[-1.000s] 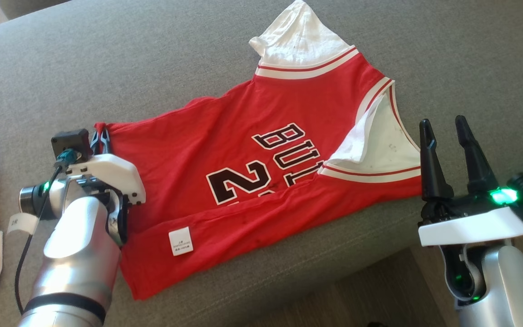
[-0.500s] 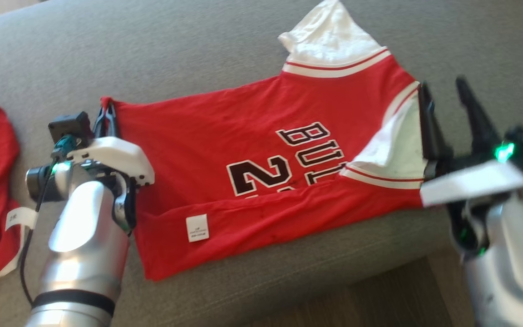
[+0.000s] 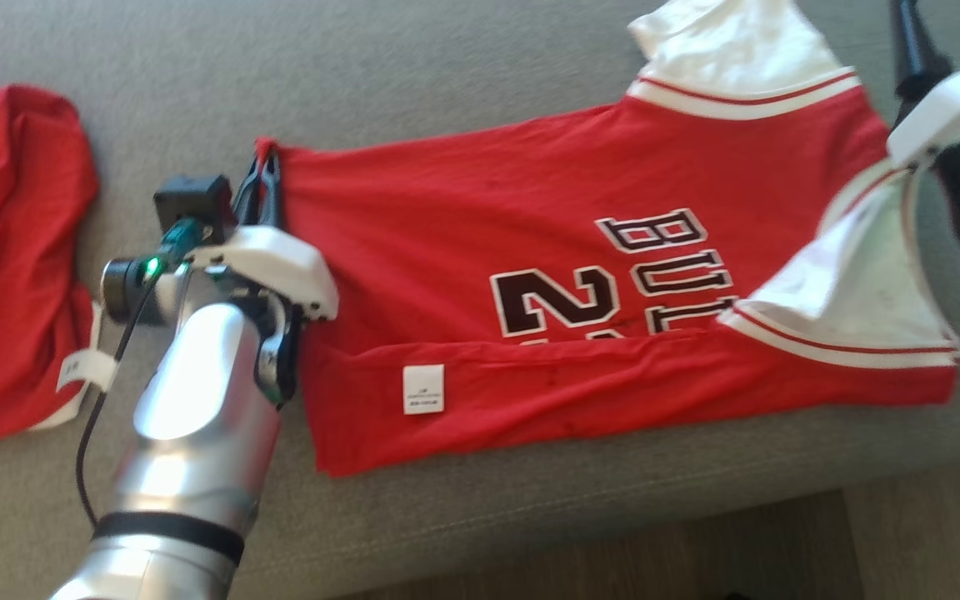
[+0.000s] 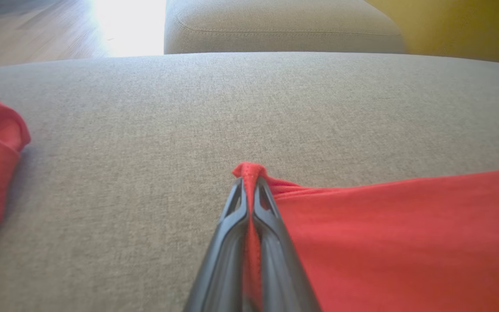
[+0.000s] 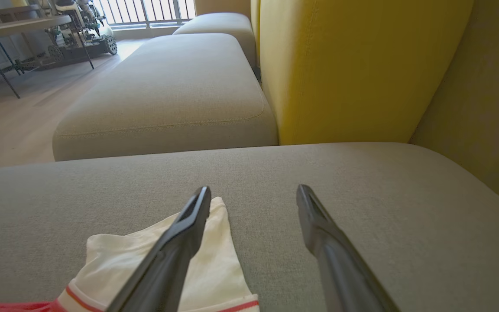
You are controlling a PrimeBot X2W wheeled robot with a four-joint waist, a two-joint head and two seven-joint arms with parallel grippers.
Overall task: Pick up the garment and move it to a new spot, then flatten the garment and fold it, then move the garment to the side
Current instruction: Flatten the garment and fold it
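Observation:
The garment (image 3: 547, 250) is a red jersey with white trim and black lettering, spread across the grey sofa seat (image 3: 413, 75), its near edge folded over. My left gripper (image 3: 262, 171) is shut on the jersey's far bottom corner (image 4: 249, 171), red cloth pinched between the dark fingers (image 4: 232, 242). My right gripper (image 5: 253, 195) stands open above the seat by the jersey's white shoulder part (image 5: 206, 264), nothing between its fingers. In the head view its white housing (image 3: 951, 108) sits at the upper right, over the jersey's shoulder end.
A second red garment (image 3: 9, 250) lies crumpled at the left of the seat. The seat's front edge and wood floor (image 3: 697, 558) run along the bottom. A yellow back cushion (image 5: 362, 65) rises behind the seat, another grey seat (image 5: 167, 86) beyond.
My left gripper has closed fully on the jersey's corner. The head camera has swung left. My right gripper has moved forward over the jersey's shoulder end.

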